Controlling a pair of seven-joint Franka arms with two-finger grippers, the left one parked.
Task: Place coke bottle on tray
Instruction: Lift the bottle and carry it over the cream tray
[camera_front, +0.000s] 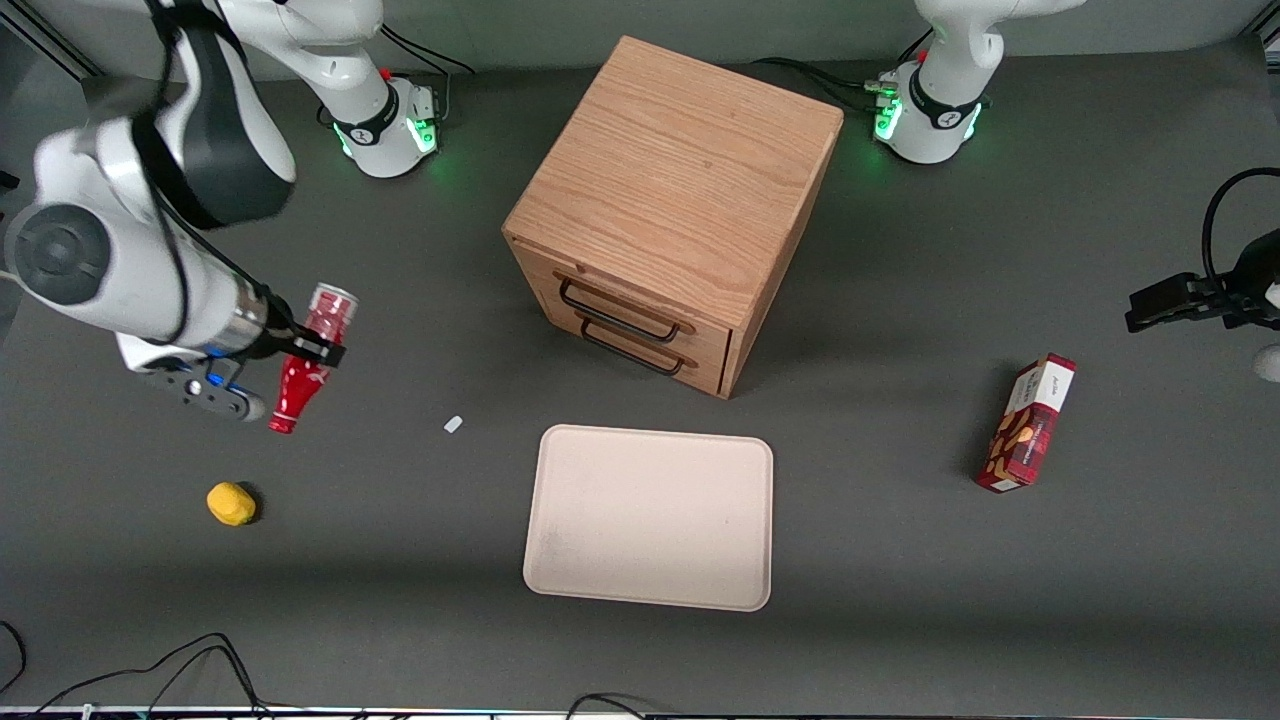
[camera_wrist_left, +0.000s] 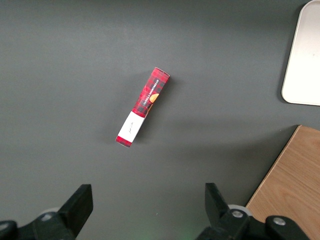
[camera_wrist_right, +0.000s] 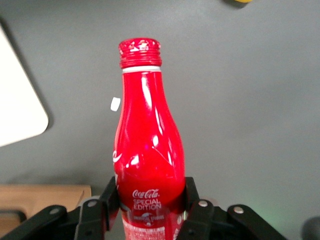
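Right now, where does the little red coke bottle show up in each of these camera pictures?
Front view: coke bottle held above the table in the gripper, toward the working arm's end.
Right wrist view: coke bottle, clamped near its base.
Left wrist view: not in it.
Shared landmark: the tray.

Front view high overhead, wrist views close, sharing tray (camera_front: 650, 517)

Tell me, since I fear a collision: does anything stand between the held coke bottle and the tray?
Nothing visible does. The gripper holds the coke bottle above bare table; only a small white scrap lies flat between it and the tray.
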